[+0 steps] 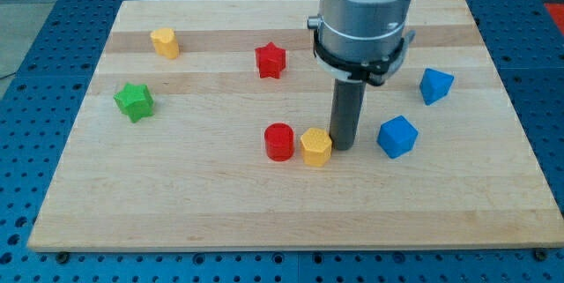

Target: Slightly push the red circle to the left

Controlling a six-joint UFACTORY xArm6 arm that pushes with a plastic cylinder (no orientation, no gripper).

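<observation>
The red circle (279, 141) stands on the wooden board (291, 208) a little below the middle. A yellow hexagon block (315, 146) touches its right side. My tip (344, 146) is at the yellow hexagon's right edge, touching it or nearly so. The rod comes down from the grey arm body (365, 18) at the view's top.
A red star block (270, 60) lies above the red circle. A yellow block (165, 42) is at the upper left, a green star block (134, 101) at the left. Two blue blocks (397, 136) (435, 85) lie to the right of my tip.
</observation>
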